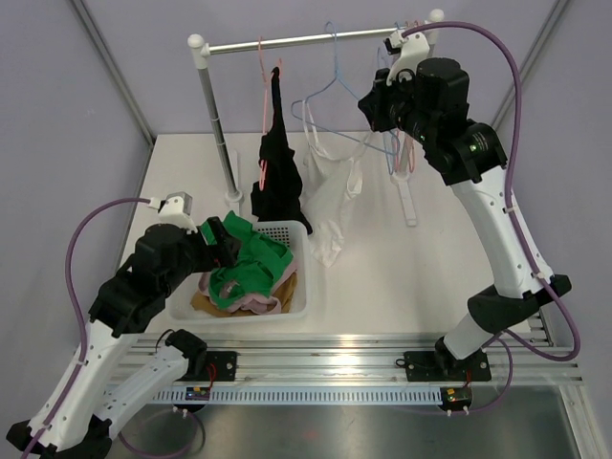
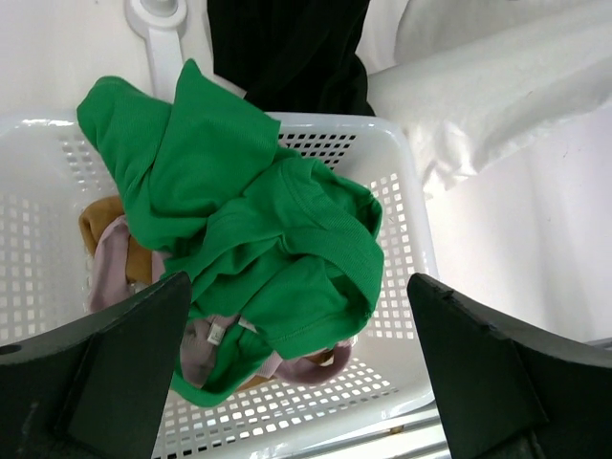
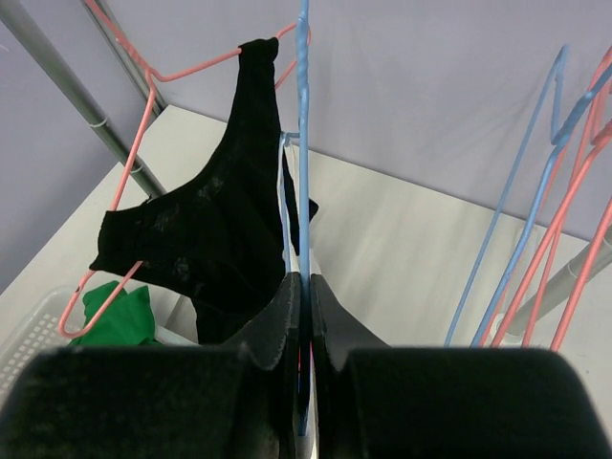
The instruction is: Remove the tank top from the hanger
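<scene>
A white tank top hangs from a blue wire hanger on the rail, its lower end reaching the table beside the basket. It also shows in the left wrist view. My right gripper is shut on the blue hanger's wire, with the jaws pinching it. A black tank top hangs on a pink hanger to the left, and shows in the right wrist view. My left gripper is open and empty over the basket.
A white laundry basket holds a green garment and pink and tan clothes. The rack's rail and left post stand at the back. Spare blue and pink hangers hang at the rail's right end.
</scene>
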